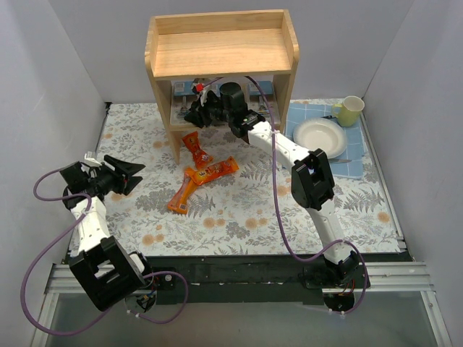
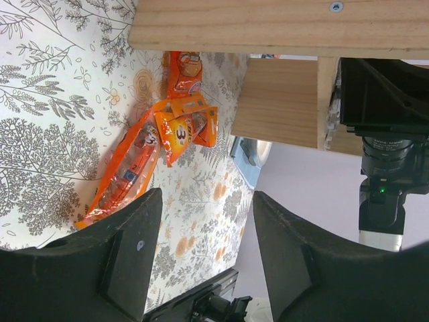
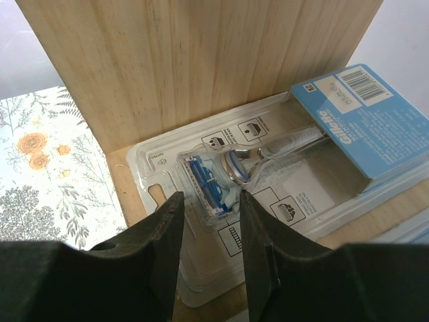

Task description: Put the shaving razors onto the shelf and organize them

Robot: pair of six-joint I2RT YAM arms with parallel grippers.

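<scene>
Wooden shelf wall [image 3: 201, 67] hems the razor pack [image 3: 295, 181] under the right claw [image 3: 210, 201].

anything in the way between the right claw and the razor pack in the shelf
Nothing visible does. The right claw hangs directly over the clear plastic blister pack with the blue card, which lies flat inside the light wooden shelf.

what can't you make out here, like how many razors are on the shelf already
- Top view: the shelf's lower tier is mostly hidden under its top board and behind the right hand, so the razor count is unreadable.
- Right wrist view: one razor pack is clear; a pale blue strip, maybe another pack, is cut off by the right edge.
- Same view: the fingers cover the pack's near edge, so contact is unclear.
</scene>
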